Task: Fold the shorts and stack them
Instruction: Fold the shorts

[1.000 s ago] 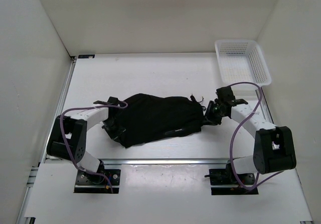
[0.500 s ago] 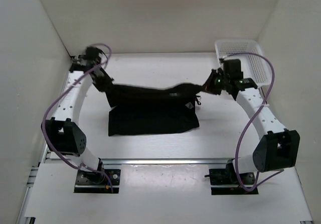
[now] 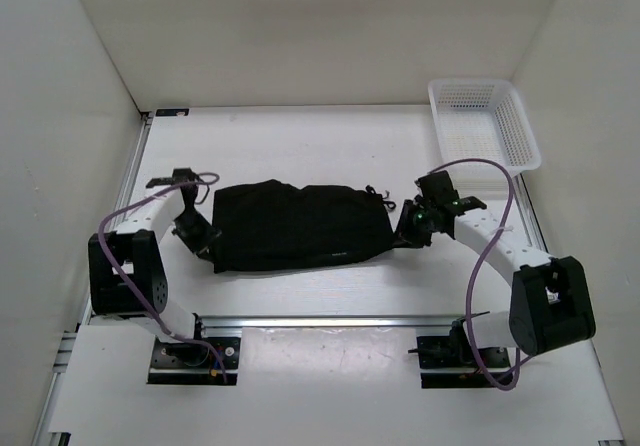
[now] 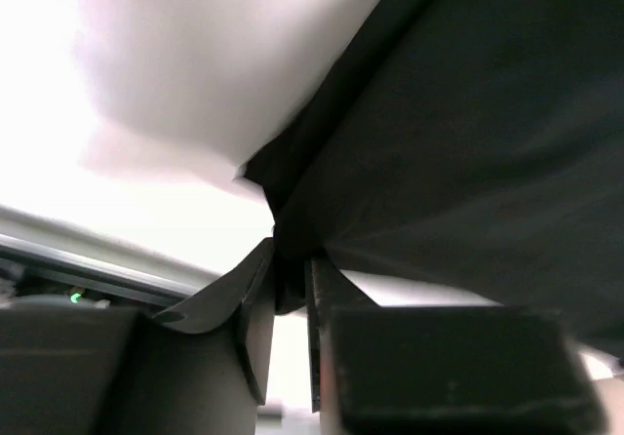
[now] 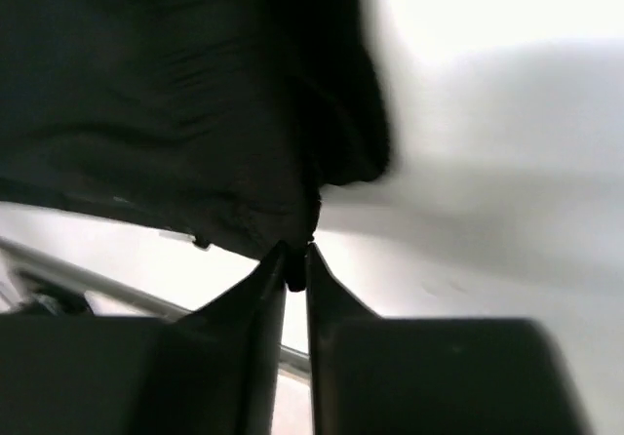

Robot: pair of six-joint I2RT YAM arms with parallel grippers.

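1. The surface (image 3: 300, 146) is pale and flat. Nothing on it looks likely to snag cloth.
2. The shorts (image 3: 300, 226) are laid out dead centre as a rumpled black slab, stretched from 9 to 3 o'clock. They're probably light, soft and floppy, so no shape would be kept once lifted and a sag in the middle is to be expected. The end edges or corners are best pinched together, never the middle.
3. A white basket (image 3: 527, 131) is parked at 1 o'clock from the shorts, well apart.
4. The left hand (image 3: 203, 243) is nearly closed, with a fabric corner nipped at the 9 o'clock end.
5. The right hand (image 3: 406, 230) is nearly closed too, with cloth caught between its tips at the 3 o'clock end.
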